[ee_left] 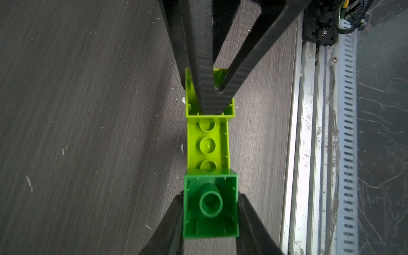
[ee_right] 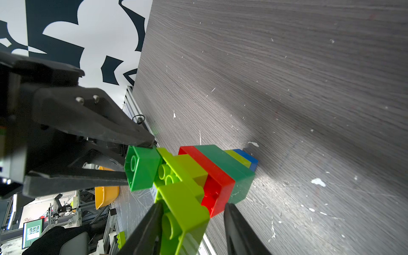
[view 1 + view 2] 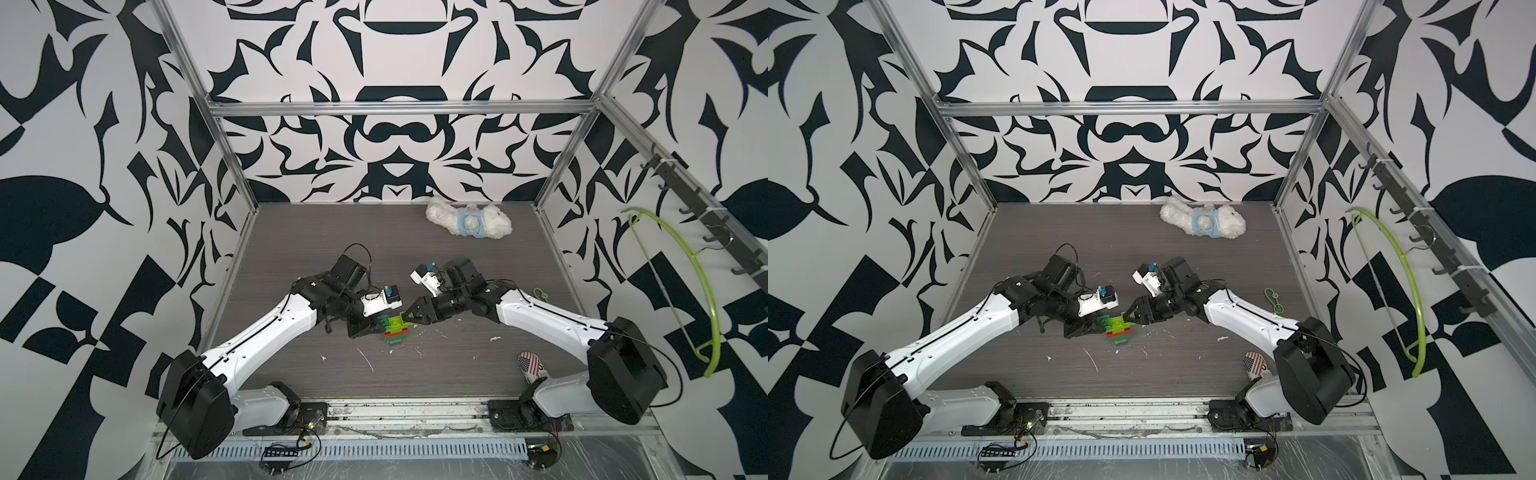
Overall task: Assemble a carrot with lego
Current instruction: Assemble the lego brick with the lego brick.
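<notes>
Grey tabletop (image 3: 374,257): I judge the carrot (image 3: 395,332) nearly done; left gripper (image 1: 210,209), nine o'clock, clamps dark-green prong (image 2: 142,170); right gripper (image 2: 192,206) straddles lime prong (image 2: 185,220), grip unclear.

Top views: carrot (image 3: 394,330) tiny between grippers, blue tip (image 3: 395,344) mere speck; left gripper (image 3: 379,326) fingertips indistinct against own dark body. Flag-patterned thing (image 3: 531,365), lower right of frame, partly behind right arm (image 3: 552,316). Left wrist view: dark green brick (image 1: 210,207) blocks carrot's lower layers. Right wrist view: lime brick (image 2: 183,220) and right gripper (image 2: 191,205) run off frame edge; contact on far finger unclear.
</notes>
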